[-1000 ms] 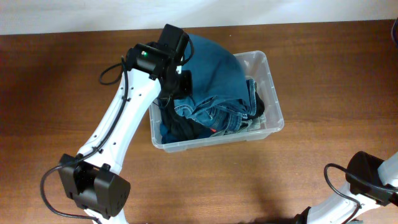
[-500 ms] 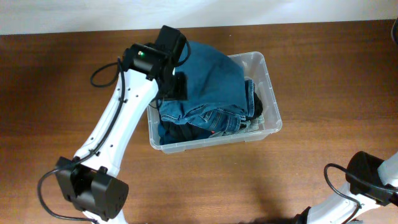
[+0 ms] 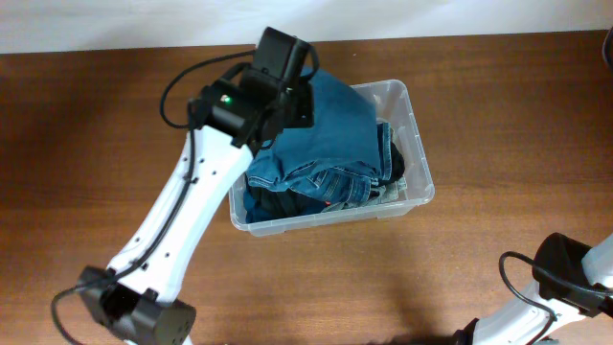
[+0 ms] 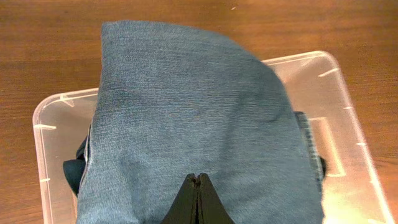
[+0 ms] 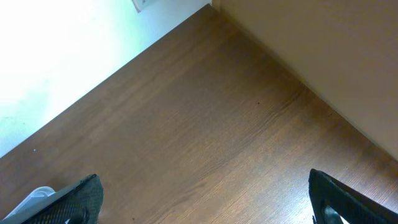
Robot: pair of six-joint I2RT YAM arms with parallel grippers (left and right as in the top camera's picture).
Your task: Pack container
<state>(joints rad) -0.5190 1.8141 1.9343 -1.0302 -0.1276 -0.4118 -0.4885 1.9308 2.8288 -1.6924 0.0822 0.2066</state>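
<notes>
The container [image 3: 419, 171], a clear plastic tub, stands mid-table, stuffed with folded blue jeans [image 3: 337, 123] and darker clothes [image 3: 278, 199]. The top denim piece bulges over the far rim. My left gripper [image 3: 300, 103] hovers above the tub's far left part. In the left wrist view that gripper [image 4: 198, 178] is shut with nothing between its fingers, just over the smooth denim [image 4: 186, 106]; the tub's rim [image 4: 45, 124] shows at both sides. My right gripper [image 5: 204, 180] stands open over bare wood, holding nothing.
Brown wooden table [image 3: 498, 86] surrounds the tub on all sides. The right arm's base [image 3: 575, 273] sits at the near right corner. A pale wall runs behind the far table edge [image 3: 115, 24].
My left gripper shut empty, and moved from the tub's left side up toward the far rim. The tub slid slightly left. The right arm stayed still.
</notes>
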